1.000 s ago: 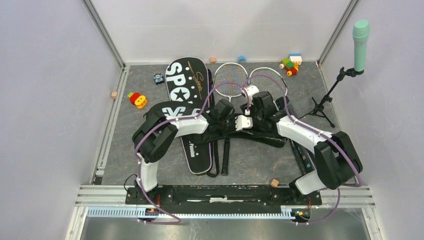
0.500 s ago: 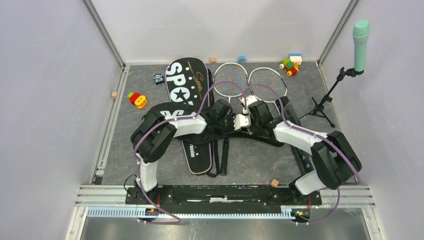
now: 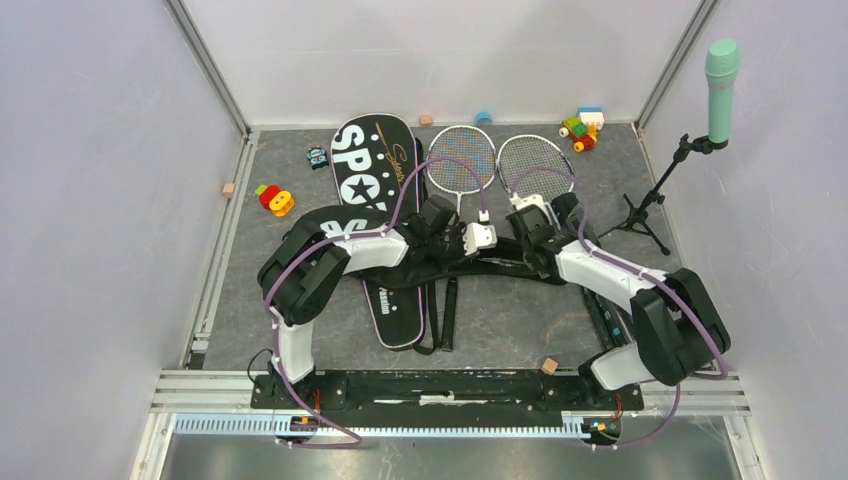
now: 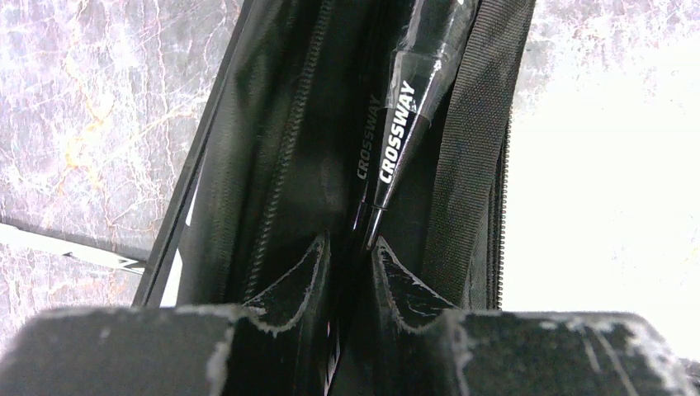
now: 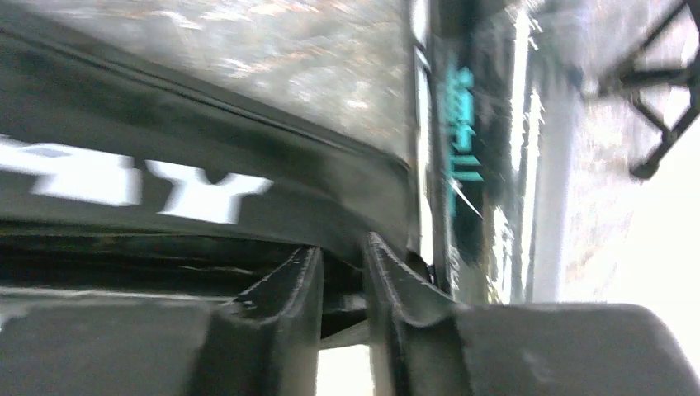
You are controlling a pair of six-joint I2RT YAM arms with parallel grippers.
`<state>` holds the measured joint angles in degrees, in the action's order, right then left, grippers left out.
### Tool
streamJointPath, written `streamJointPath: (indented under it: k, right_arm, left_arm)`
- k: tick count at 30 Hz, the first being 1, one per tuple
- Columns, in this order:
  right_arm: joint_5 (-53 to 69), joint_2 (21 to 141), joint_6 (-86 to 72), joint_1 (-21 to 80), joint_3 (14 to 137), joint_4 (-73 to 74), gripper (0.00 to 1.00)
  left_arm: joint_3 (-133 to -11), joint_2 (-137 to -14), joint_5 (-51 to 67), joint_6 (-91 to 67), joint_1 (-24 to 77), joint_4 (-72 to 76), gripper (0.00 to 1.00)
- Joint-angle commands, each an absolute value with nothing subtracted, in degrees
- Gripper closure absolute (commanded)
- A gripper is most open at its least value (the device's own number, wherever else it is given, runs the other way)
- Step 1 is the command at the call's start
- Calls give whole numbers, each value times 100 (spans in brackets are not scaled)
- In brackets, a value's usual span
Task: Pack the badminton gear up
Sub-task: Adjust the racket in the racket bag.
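Shifted rightward along the black bag [image 3: 480, 270] and narrowed, the right pincer [image 5: 342, 247] is blurred at the bag's edge; no grip can be confirmed. Over the crosswise bag, the left pincer [image 4: 347, 243] is nearly clenched at a racket shaft [image 4: 394, 140]; holding cannot be told.

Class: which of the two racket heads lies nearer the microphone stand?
The right-hand racket head in the top view; the left-hand racket head lies beside the SPORT bag, farther from the stand.
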<state>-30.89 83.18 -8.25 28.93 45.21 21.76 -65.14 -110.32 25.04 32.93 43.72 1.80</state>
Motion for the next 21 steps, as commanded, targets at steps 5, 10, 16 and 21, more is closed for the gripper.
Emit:
streamJointPath:
  k: [5, 10, 16, 21]
  right_arm:
    - [-5302, 7751, -1276, 2319, 4627, 4325, 100]
    - [-3243, 7009, -598, 2304, 4685, 3610, 100]
    - [-3280, 6771, -547, 2303, 5184, 4323, 100]
    - [-5085, 6437, -1095, 2163, 5009, 4985, 100]
  left_arm:
    - [-6460, -10806, 1398, 2772, 3792, 35, 75]
    - [-6585, -10845, 1424, 2551, 3796, 35, 73]
    - [-7073, -11056, 434, 2103, 3800, -689, 92]
    - [-7427, -11301, 564, 1934, 3766, -1497, 98]
